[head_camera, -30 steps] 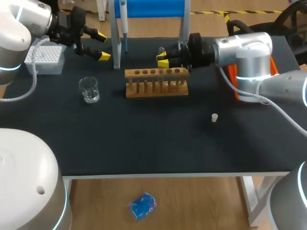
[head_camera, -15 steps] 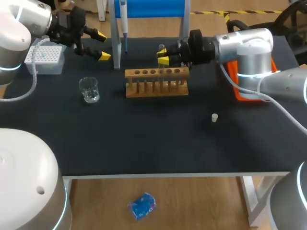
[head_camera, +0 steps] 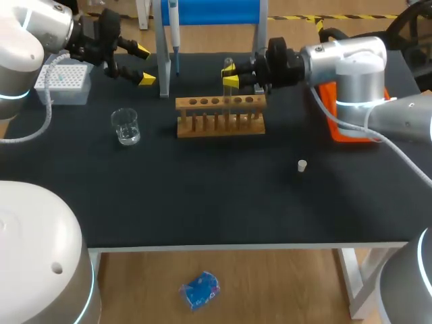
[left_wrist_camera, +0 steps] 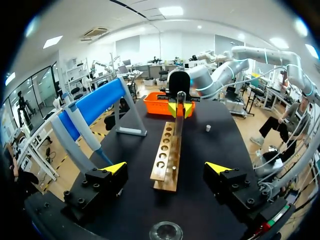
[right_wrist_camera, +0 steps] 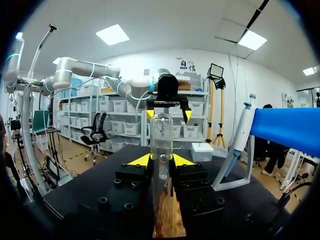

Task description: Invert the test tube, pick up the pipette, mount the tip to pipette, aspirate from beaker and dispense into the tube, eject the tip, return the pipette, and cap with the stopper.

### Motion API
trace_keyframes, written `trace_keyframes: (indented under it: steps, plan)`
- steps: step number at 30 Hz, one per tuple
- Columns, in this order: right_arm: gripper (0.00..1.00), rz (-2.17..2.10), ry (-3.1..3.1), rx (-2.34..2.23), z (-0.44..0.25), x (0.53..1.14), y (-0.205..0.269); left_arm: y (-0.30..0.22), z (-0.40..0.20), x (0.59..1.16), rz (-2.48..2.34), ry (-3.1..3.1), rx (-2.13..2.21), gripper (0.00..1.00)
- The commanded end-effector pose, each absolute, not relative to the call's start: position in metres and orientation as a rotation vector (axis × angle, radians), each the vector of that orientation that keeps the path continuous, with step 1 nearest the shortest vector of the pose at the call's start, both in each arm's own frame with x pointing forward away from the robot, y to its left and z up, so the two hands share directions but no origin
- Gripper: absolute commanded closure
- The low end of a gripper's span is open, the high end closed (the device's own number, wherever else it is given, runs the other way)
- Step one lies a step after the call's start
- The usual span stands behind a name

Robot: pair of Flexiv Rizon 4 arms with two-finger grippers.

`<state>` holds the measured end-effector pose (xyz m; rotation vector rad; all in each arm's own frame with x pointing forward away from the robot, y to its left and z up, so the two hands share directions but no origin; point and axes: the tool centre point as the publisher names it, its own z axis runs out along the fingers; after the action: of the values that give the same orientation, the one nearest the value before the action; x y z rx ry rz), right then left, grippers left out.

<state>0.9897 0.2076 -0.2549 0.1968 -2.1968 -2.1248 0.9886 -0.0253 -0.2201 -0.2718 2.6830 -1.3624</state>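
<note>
A clear test tube (right_wrist_camera: 161,140) stands upright between the fingers of my right gripper (head_camera: 229,75), which is shut on it just above the wooden rack (head_camera: 219,115). The left wrist view shows the tube (left_wrist_camera: 178,122) reaching down towards the rack's holes (left_wrist_camera: 165,155). My left gripper (head_camera: 140,65) is open at the back left, beside the stand's post, holding nothing. The pipette (head_camera: 173,30) hangs on the blue stand. A glass beaker (head_camera: 126,126) sits left of the rack. The small white stopper (head_camera: 302,165) lies to the right on the table.
A white tip box (head_camera: 65,82) sits at the far left edge under my left arm. An orange tray (head_camera: 335,125) lies behind my right arm. The blue pipette stand (head_camera: 162,64) rises behind the rack.
My right gripper has risen a little with the test tube. The left arm has kept still.
</note>
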Motion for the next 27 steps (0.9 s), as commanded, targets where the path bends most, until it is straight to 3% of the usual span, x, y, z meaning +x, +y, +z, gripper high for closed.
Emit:
trace_keyframes:
  steps: [1,27]
  plan:
    - [1.00,-2.125,-2.204,0.204,-0.250,0.989,0.205,-0.025,-0.219,0.989,-1.361,2.688,-0.271,0.00]
    - [1.00,-2.150,-2.193,0.222,-0.201,0.979,0.197,-0.025,-0.219,0.989,-1.361,2.688,-0.271,0.00]
